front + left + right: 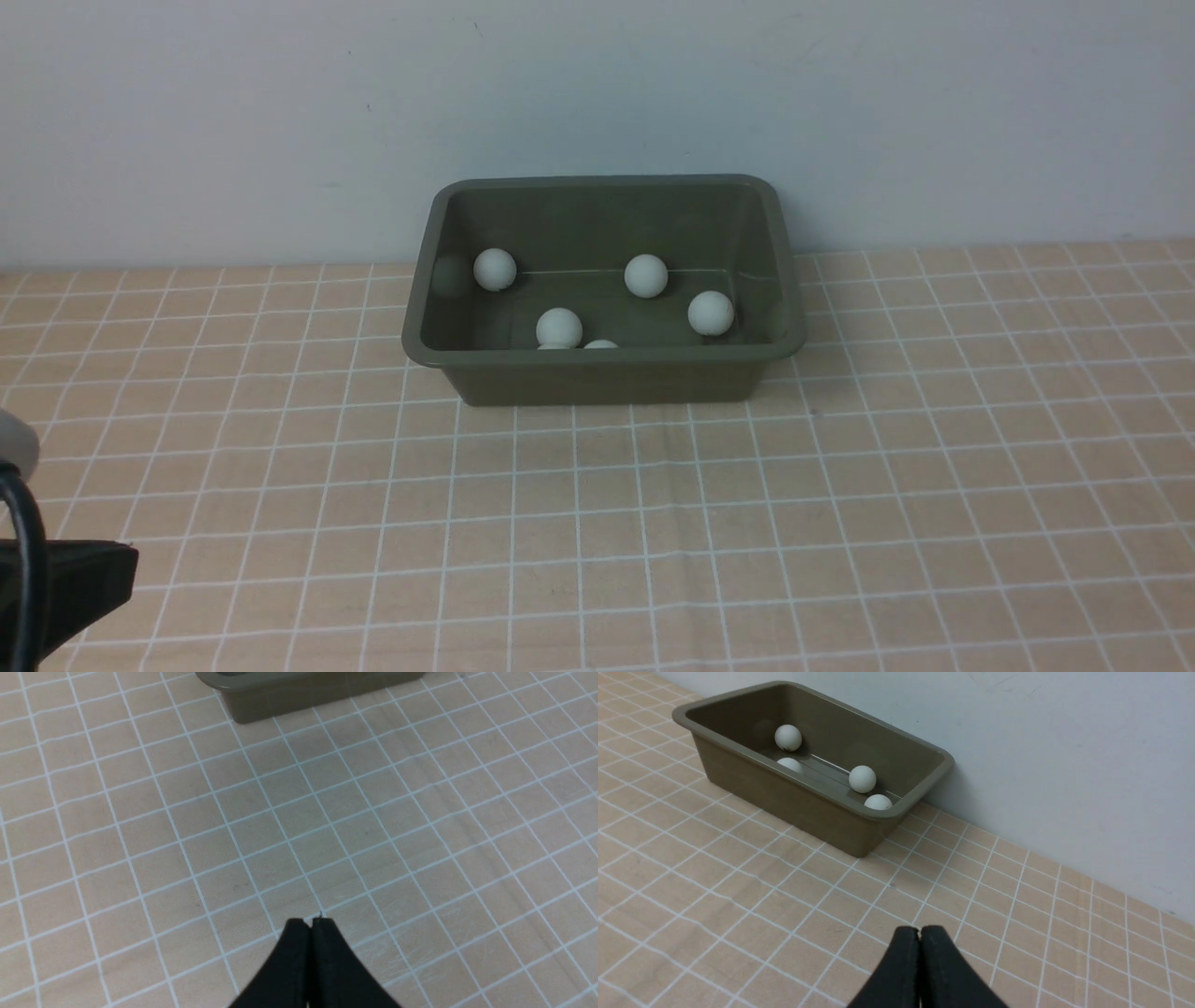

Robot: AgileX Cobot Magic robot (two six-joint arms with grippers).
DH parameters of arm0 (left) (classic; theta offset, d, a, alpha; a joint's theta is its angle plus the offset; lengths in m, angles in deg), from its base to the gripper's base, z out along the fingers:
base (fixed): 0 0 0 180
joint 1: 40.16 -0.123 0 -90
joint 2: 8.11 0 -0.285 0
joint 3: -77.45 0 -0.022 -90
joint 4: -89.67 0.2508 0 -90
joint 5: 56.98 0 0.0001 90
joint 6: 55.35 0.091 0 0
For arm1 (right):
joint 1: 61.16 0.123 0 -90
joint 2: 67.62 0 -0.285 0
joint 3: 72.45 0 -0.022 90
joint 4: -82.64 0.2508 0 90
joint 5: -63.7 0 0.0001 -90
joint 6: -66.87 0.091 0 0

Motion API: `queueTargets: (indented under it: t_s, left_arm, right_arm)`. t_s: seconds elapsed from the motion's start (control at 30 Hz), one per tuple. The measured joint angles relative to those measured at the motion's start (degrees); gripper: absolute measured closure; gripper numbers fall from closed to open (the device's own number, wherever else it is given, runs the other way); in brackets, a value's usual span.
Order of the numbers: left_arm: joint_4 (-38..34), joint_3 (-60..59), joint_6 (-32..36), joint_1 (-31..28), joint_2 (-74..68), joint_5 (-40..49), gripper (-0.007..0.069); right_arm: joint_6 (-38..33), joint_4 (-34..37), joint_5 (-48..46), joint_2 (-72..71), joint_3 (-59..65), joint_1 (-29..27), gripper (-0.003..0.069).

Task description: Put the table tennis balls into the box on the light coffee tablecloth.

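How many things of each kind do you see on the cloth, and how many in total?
White table tennis balls, all inside the box: 6 (two only partly seen behind the near rim)
Olive-green box: 1
Total: 7, on the checked tablecloth

Front view: two table tennis balls show only as slivers above the near rim of the box, the rest hidden behind it. The left arm is cut off by the frame's lower left corner. Left wrist view: the box is cropped by the edge, its inside unseen.
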Motion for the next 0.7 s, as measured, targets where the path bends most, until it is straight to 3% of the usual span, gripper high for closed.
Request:
queueTargets:
  t_s: [0.7]
  left_arm:
    - [-4.1,0.0,0.3,0.0,0.0,1.6,0.0693]
  right_arm:
    - [0.2,-0.3,-7.0,0.0,0.0,0.0,0.0675]
